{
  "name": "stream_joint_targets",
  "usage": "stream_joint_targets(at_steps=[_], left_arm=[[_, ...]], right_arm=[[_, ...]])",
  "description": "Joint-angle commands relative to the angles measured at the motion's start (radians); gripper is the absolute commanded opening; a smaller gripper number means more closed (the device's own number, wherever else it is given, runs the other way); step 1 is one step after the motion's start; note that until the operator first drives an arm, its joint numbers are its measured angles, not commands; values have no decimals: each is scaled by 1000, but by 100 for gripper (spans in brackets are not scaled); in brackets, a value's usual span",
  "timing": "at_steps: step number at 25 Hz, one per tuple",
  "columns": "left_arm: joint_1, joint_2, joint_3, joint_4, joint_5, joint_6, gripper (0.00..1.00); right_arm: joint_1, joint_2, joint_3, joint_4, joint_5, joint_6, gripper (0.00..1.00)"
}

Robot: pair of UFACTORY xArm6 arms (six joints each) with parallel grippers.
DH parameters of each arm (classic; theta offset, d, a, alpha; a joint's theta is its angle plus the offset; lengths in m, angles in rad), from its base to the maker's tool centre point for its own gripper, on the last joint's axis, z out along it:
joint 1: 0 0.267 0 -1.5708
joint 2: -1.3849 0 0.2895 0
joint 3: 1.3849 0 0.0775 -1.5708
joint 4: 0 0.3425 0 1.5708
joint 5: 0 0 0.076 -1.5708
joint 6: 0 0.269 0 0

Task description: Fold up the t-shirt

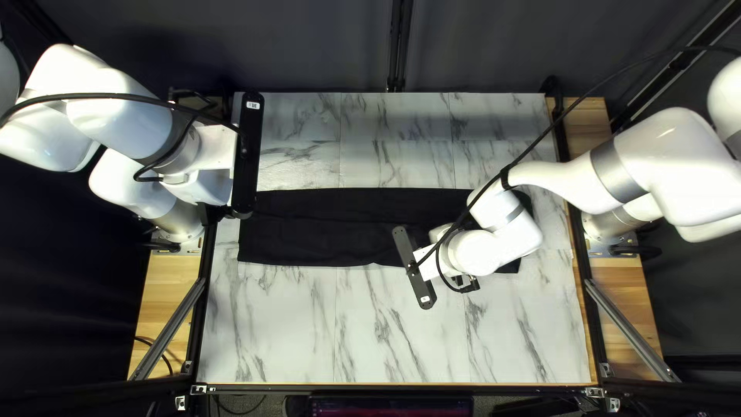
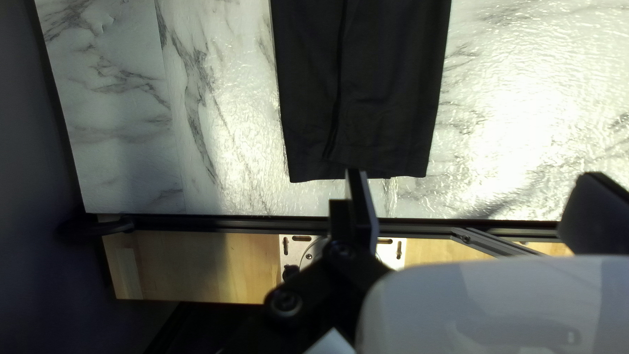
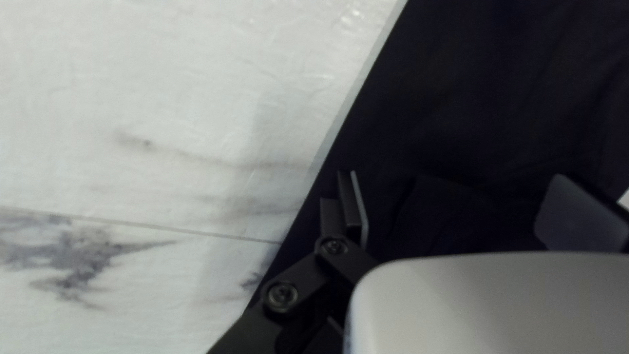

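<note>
T-shirt (image 1: 324, 228) of plain black cloth, folded to a long strip, lies flat on the white, grey-veined surface (image 1: 401, 332), its long axis running left to right in the top left view. The black two-fingered right tool (image 3: 458, 190), open, is nearer, over the strip's near edge; the matching left tool (image 2: 473, 190), open too, hangs by its left end. Likely next: a crosswise fold.

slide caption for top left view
Black t-shirt in a long strip on a marbled table, right arm reaching over it
</note>
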Motion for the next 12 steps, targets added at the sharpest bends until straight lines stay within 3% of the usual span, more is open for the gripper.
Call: stream_joint_targets(at_steps=[1,12], left_arm=[[0,0,0,0,0,0,100],[0,0,0,0,0,0,100]], right_arm=[[-9,6,8,-6,-7,13,3],[16,-52,4,22,67,6,1]])
